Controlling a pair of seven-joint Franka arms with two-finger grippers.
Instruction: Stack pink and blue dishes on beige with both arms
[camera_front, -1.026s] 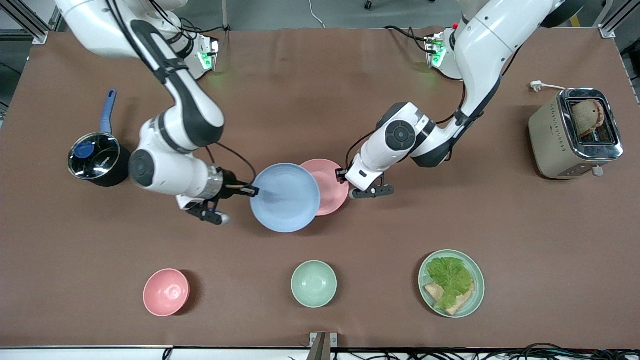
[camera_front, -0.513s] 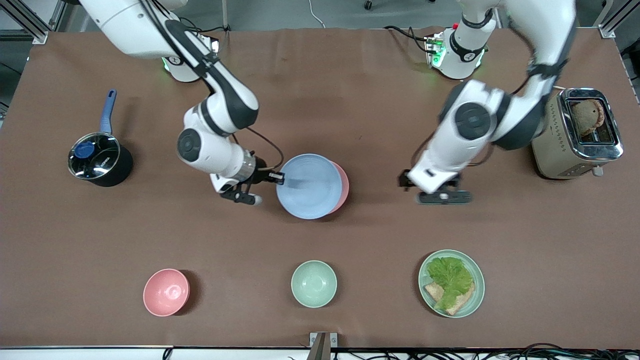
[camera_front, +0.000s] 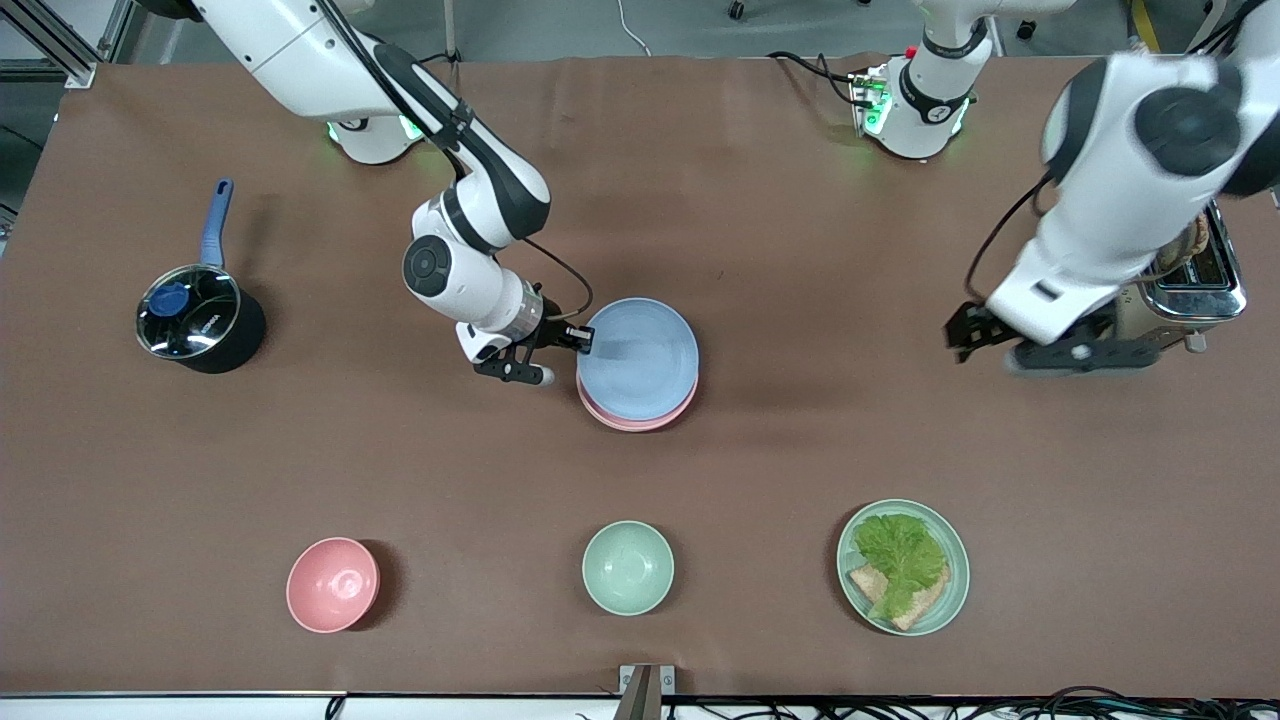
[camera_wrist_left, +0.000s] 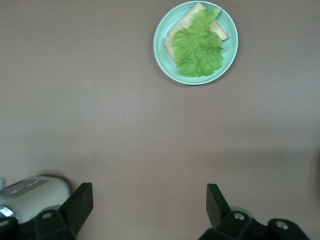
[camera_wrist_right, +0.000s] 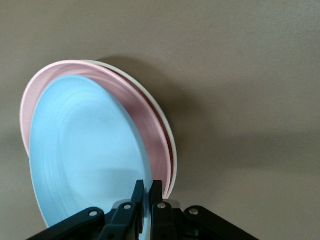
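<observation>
Right gripper (camera_front: 583, 339): pinches the blue plate's (camera_front: 640, 358) rim, over the pink plate (camera_front: 630, 421) mid-table.
Right wrist view: reveals the beige plate's (camera_wrist_right: 169, 137) edge beneath the pink; front view hides it.
Left gripper (camera_front: 1040, 345): spread wide, empty, beside the toaster (camera_front: 1205, 280).

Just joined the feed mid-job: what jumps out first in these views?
The right gripper is shut on the rim of the blue plate, holding it over the pink plate near the table's middle; the right wrist view shows a beige plate's edge under the pink one. The left gripper hangs open over the table beside the toaster, moving quickly up and away. Nearer the front camera sits a green plate of lettuce and bread.
</observation>
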